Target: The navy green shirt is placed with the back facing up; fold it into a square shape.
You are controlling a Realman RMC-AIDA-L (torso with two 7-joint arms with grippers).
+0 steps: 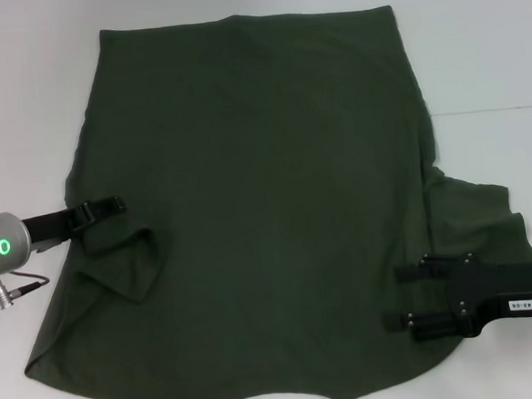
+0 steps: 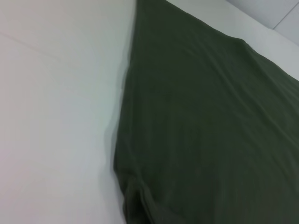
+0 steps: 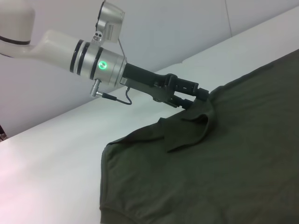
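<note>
Olive cotton T-shirt (image 1: 267, 209) lies plain-side up; my left end effector (image 1: 116, 205) is by its inward-folded sleeve, my right end effector (image 1: 402, 295) gapes wide.

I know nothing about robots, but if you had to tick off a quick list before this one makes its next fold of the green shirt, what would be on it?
1. Shirt lying plain side up on the table: ok.
2. Left sleeve folded in over the body: ok.
3. Right sleeve folded in: not ok, it spreads outward.
4. Left pincer at the shirt's left edge by the sleeve: ok; whether it grips cloth: cannot tell.
5. Right pincer over the shirt beside the right sleeve, fingers apart: ok.
6. Hem at the far edge flat: ok.
</note>
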